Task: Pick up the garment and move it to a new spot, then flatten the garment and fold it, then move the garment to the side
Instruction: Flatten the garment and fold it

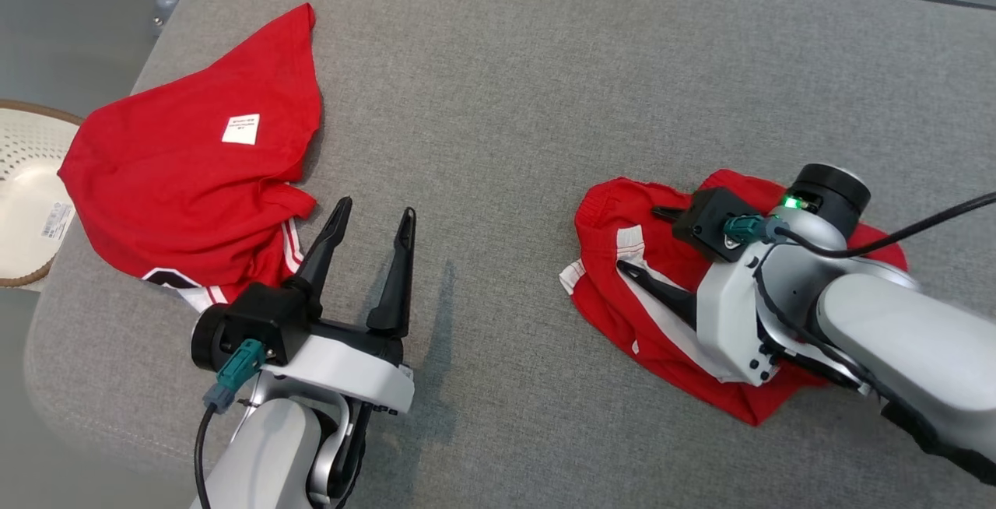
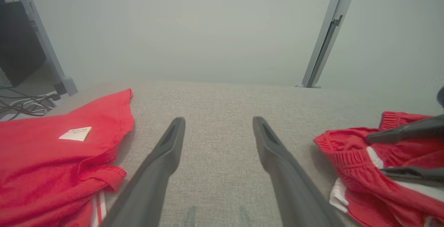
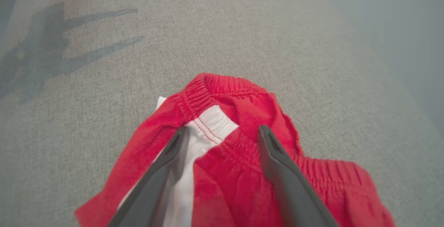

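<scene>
I note a white label (image 1: 240,128) on the red shirt (image 1: 179,190), worktop's (image 1: 506,104) left edge (print illegible). Left pincer (image 1: 375,213) released; right pincer (image 3: 223,130) released over red shorts (image 3: 249,112).

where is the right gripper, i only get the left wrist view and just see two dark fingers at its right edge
observer: over the red shorts on the right of the grey cushion; the right gripper is open, nothing held
operator: what lies between its fingers
observer: the elastic waistband and a white stripe
operator: anything beyond the red shirt on the left
observer: a pale round basket beside the cushion's edge
</scene>
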Controlling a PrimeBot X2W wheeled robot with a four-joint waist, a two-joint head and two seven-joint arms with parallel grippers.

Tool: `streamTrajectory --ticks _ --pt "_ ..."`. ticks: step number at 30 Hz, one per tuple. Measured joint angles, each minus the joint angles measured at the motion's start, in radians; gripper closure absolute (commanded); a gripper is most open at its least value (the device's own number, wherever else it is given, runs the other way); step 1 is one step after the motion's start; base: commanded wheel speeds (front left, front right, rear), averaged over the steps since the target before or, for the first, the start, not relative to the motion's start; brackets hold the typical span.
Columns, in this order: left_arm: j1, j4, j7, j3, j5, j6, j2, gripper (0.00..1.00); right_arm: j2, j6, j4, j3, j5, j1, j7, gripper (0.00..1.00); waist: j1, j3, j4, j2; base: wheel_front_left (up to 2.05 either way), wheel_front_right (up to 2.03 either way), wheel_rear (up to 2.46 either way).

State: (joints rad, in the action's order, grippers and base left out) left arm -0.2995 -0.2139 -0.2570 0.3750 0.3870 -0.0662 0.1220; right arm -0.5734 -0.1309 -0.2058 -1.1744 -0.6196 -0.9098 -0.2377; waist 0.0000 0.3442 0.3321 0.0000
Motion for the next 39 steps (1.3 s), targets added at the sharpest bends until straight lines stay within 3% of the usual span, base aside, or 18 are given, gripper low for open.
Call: streamTrajectory --ticks 4,8,9,10,11,16,23,30,39 --pt "-0.012 -0.019 -0.002 -0.001 -0.002 0.011 -0.014 0.0 -0.03 0.0 0.009 -0.09 -0.075 -0.097 -0.06 0.0 0.0 0.021 0.014 0.0 0.0 0.0 0.0" --pt "-0.022 -0.025 -0.003 -0.008 -0.01 0.018 -0.026 0.0 -0.057 0.0 0.088 -0.103 -0.128 -0.136 -0.188 0.0 0.0 0.034 0.018 0.0 0.0 0.0 0.0" --pt "-0.024 -0.025 -0.003 -0.012 -0.014 0.021 -0.029 0.0 -0.062 0.0 0.112 -0.105 -0.13 -0.135 -0.215 0.51 0.0 0.036 0.018 0.0 0.0 0.0 0.0" --pt "-0.026 -0.025 -0.003 -0.014 -0.017 0.022 -0.033 0.0 -0.065 0.0 0.137 -0.107 -0.139 -0.133 -0.242 0.83 0.0 0.037 0.018 0.0 0.0 0.0 0.0" --pt "-0.028 -0.026 -0.003 -0.016 -0.018 0.024 -0.036 0.0 -0.073 0.0 0.159 -0.108 -0.146 -0.131 -0.259 1.0 0.0 0.037 0.017 0.0 0.0 0.0 0.0" --pt "-0.029 -0.03 -0.003 -0.034 -0.029 0.031 -0.044 0.0 -0.121 0.0 0.194 -0.108 -0.192 -0.135 -0.272 1.0 0.0 0.032 0.009 0.0 0.0 0.0 0.0" --pt "-0.017 -0.032 -0.003 -0.063 -0.052 0.038 -0.047 0.0 -0.163 0.0 0.138 -0.084 -0.255 -0.141 -0.061 1.0 0.0 0.003 -0.019 0.0 0.0 0.0 0.0" --pt "0.012 -0.034 -0.004 -0.083 -0.07 0.039 -0.031 0.0 -0.159 0.0 0.054 0.087 -0.314 -0.008 0.13 1.0 0.0 -0.035 -0.08 0.0 0.0 0.0 0.0" --pt "0.047 -0.03 0.002 -0.092 -0.072 0.028 0.001 0.0 -0.128 0.0 -0.058 0.345 -0.324 0.231 0.23 1.0 0.0 -0.081 -0.179 0.0 0.0 0.0 0.0"
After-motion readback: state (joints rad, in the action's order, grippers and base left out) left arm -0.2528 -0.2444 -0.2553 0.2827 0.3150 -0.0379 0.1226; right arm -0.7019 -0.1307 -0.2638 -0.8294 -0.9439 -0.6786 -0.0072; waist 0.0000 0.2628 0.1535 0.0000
